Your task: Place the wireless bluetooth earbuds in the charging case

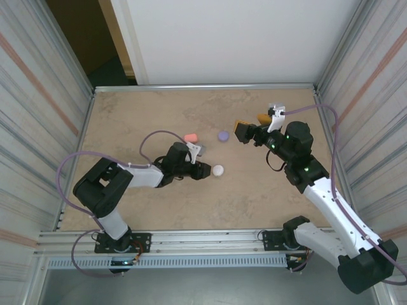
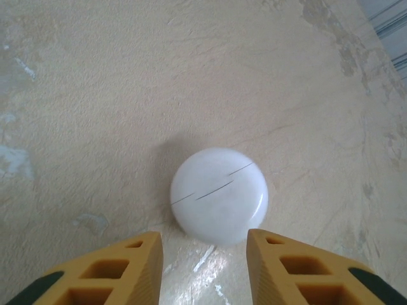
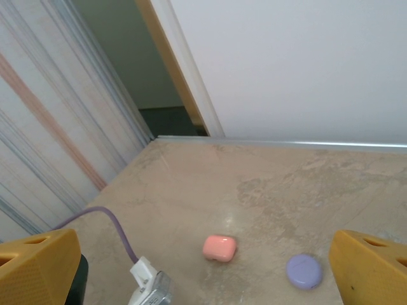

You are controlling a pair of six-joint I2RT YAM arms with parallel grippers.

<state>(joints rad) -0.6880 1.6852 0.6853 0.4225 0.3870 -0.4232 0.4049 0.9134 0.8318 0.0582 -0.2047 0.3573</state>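
Note:
A white round charging case [image 2: 219,194] lies shut on the table, just ahead of my left gripper [image 2: 203,249]. The yellow fingertips [image 2: 143,254] stand apart on either side of its near edge, and the gap between them holds nothing. From above, the same left gripper [image 1: 205,170] sits right beside the white case [image 1: 218,170]. A coral case [image 3: 220,247] and a purple round case [image 3: 304,271] lie shut further back. My right gripper [image 3: 202,243] hangs wide open above the table to the right of them, holding nothing. The earbuds are hidden.
The table [image 1: 140,114] is walled by ribbed panels left and right and a white board behind. A purple cable [image 1: 156,136] loops off the left wrist near the coral case [image 1: 191,137]. The purple case [image 1: 223,135] lies just left of the right gripper [image 1: 250,126].

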